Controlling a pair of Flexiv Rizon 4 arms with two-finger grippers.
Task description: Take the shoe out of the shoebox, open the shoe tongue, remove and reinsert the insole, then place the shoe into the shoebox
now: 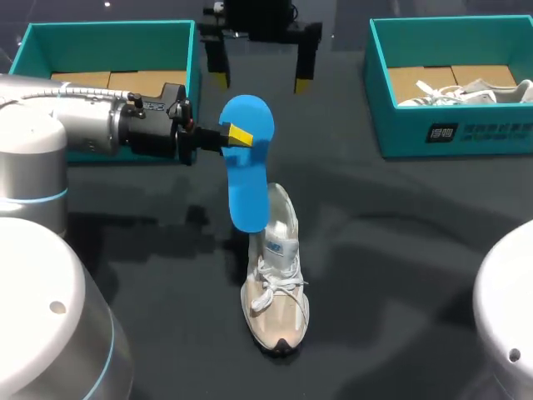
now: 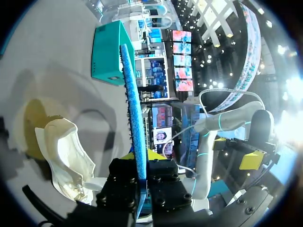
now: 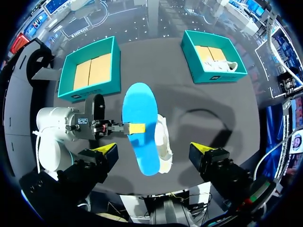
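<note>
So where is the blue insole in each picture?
Head view: insole in the middle, pinched by the left hand, just over the shoe.
Left wrist view: insole edge-on between the hand's fingers.
Right wrist view: insole ahead of the right hand.
Shared landmark: the shoe.

The insole (image 1: 247, 192), in the left tool (image 1: 236, 135), stands over the shoe (image 1: 277, 275) mid-bench (image 1: 400, 250); left shoebox (image 1: 108, 33) and right shoebox (image 1: 433, 133) behind.

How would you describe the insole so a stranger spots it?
On the dark table, between two teal shoeboxes, lies a beige shoe. The insole stands at its heel, pinched by the left gripper. It alone is bright blue.
</note>
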